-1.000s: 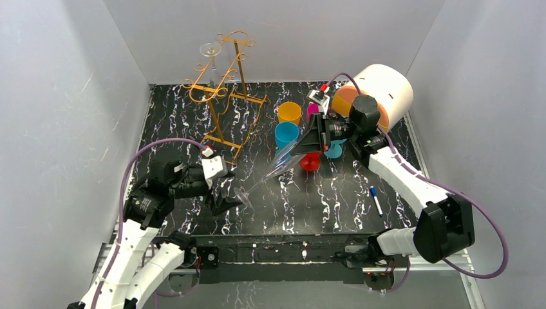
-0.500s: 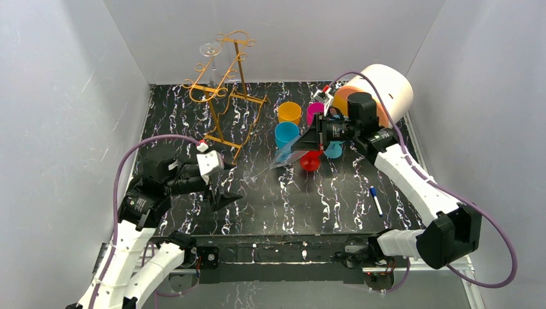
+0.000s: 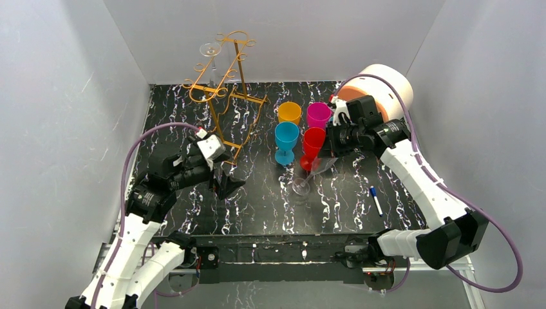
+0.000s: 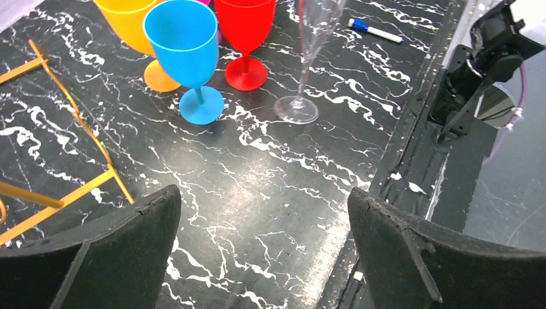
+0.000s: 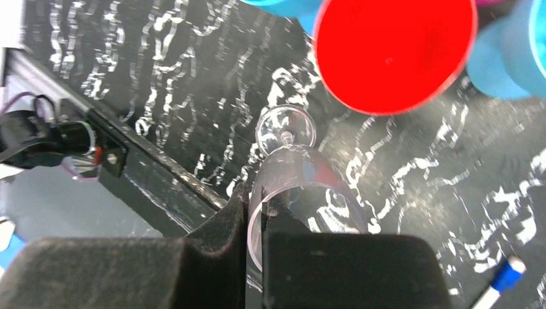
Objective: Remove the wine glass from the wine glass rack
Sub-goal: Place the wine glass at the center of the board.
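- wine glass [image 3: 309, 177]: off the rack, foot just above the black marbled table [image 3: 257, 212], about table centre, just at 6 o'clock of the red goblet [image 3: 313, 145].
- right gripper [image 5: 254, 212]: jaws nearly closed, pinching the glass's rim wall, one finger inside the bowl and one outside.
- right arm: reaches from its base at 5 o'clock up and across to centre, forearm angled in from 3 o'clock, wrist pointing down toward 8 o'clock.
- wine glass rack [image 3: 222, 90]: stands at the table's 11 o'clock, well apart from the held glass; a second clear glass [image 3: 209, 48] hangs at its top.
- left gripper [image 4: 264, 248]: jaws spread wide, nothing between them, hovering near the rack's base at the table's 8 o'clock.
- left arm: elbow bent, fingers facing 3 o'clock toward the goblets.
- blue goblet [image 3: 286, 138], orange goblet [image 3: 289, 112] and magenta goblet [image 3: 318, 114] cluster at 12 o'clock of the glass.
- marker [image 3: 376, 200] lies at its 3 o'clock.
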You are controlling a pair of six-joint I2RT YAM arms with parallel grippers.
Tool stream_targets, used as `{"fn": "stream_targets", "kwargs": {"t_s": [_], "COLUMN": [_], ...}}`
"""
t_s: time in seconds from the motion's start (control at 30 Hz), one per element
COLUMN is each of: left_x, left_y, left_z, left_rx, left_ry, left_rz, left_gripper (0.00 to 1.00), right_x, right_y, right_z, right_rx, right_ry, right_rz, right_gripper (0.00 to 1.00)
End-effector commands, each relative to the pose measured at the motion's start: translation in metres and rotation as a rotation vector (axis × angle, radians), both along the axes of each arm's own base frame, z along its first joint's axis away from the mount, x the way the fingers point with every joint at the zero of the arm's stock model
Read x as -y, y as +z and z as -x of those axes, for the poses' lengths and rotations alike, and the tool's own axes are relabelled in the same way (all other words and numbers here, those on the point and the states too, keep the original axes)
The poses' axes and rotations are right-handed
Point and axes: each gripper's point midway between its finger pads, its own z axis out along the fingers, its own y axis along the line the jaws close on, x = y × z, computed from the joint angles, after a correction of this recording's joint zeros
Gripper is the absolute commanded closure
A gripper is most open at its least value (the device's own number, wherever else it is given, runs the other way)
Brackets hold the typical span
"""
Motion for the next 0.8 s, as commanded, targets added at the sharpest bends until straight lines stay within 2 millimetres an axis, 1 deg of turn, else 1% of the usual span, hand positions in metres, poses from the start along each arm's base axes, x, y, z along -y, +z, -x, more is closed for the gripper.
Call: {"fn": "stream_targets", "kwargs": {"t_s": [0.0, 0.07, 0.17, 0.27, 0.33, 0.4, 0.57, 0.63, 0.77], "left_x": [-0.006, -0.008, -0.007, -0.012, -0.017, -0.02, -0.02, -0.024, -0.036], "left_y": [0.003, 0.005, 0.007, 0.002, -0.002, -0.001, 0.018, 0.022, 0.02], "left_z": [-0.013, -0.018, -0.021, -0.027, -0.029, -0.027, -0.029, -0.032, -0.041], "left_rx": [0.0, -0.009, -0.013, -0.018, -0.023, -0.009, 0.067, 0.07, 0.022], "left_ry": [0.086, 0.127, 0.146, 0.192, 0.227, 0.237, 0.24, 0.271, 0.374], "left_rz": [0.004, 0.02, 0.043, 0.038, 0.027, 0.019, 0.053, 0.053, 0.042], "left_gripper": [0.02, 0.02, 0.02, 0.02, 0.02, 0.02, 0.02, 0.02, 0.02], "right_x": [0.023, 0.029, 0.044, 0.066, 0.073, 0.073, 0.063, 0.06, 0.055], "right_y": [0.006, 0.006, -0.001, -0.017, -0.021, -0.021, -0.021, -0.022, -0.031], "right_z": [-0.009, -0.011, -0.015, -0.025, -0.033, -0.039, -0.057, -0.062, -0.07], "right_rx": [0.026, 0.018, 0.008, 0.041, 0.061, 0.077, 0.139, 0.147, 0.129], "right_ry": [-0.104, -0.135, -0.198, -0.273, -0.308, -0.32, -0.333, -0.33, -0.333], "right_rz": [0.122, 0.161, 0.237, 0.348, 0.384, 0.387, 0.344, 0.334, 0.338], "right_gripper": [0.99, 0.99, 0.99, 0.99, 0.99, 0.99, 0.99, 0.99, 0.99]}}
